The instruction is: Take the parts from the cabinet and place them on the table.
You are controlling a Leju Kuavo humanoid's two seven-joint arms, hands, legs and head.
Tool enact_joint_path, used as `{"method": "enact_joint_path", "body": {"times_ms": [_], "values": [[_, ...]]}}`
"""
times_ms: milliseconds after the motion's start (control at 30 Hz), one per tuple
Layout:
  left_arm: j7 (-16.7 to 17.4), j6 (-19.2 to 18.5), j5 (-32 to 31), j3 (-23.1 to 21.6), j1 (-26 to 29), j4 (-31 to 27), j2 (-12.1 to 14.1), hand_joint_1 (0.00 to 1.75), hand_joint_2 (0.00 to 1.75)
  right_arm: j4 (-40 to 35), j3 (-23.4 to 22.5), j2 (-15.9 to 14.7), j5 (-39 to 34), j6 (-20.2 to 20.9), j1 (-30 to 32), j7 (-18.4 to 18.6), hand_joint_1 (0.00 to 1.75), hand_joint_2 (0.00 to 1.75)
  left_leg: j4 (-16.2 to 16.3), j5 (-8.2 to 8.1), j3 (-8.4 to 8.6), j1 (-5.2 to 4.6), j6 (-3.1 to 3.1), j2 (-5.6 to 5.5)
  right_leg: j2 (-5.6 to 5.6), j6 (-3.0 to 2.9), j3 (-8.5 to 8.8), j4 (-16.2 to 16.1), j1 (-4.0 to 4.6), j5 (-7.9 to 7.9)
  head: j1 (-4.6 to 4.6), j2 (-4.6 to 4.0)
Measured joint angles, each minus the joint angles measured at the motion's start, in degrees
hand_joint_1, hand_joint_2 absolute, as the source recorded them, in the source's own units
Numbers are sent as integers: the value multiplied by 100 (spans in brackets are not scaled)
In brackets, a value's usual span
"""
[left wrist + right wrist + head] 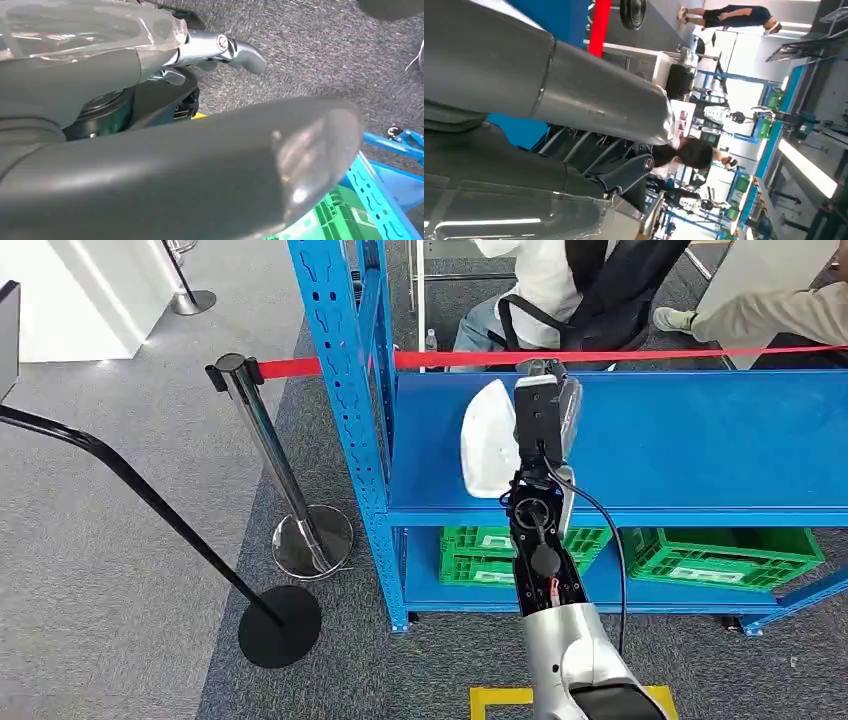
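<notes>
A white curved part (488,440) stands on edge on the blue cabinet's shelf (700,440), near its left end. My right hand (545,412) reaches over the shelf just right of the part and close against it. In the right wrist view the thick thumb (599,100) and the dark fingers (619,172) stand apart, with blue shelf showing between them and nothing held. I cannot tell whether the hand touches the part. My left hand (200,165) hangs low beside the rack over grey carpet, fingers apart and holding nothing.
Three green crates (510,552) (725,556) sit on the bottom shelf. A chrome stanchion (262,430) with a red belt (620,357) stands left of the blue upright (345,390). A black stand base (280,625) lies nearer. People sit behind the rack (570,290).
</notes>
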Motion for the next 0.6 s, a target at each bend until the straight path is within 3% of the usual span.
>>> {"method": "enact_joint_path", "body": {"times_ms": [600], "values": [[-20, 33, 0, 61, 24, 2, -17, 0, 0, -820, 455, -77, -87, -149, 318, 74, 175, 0, 0, -1, -2, 0, 1, 0, 0, 0, -1, 0, 0, -1, 0, 0]]}}
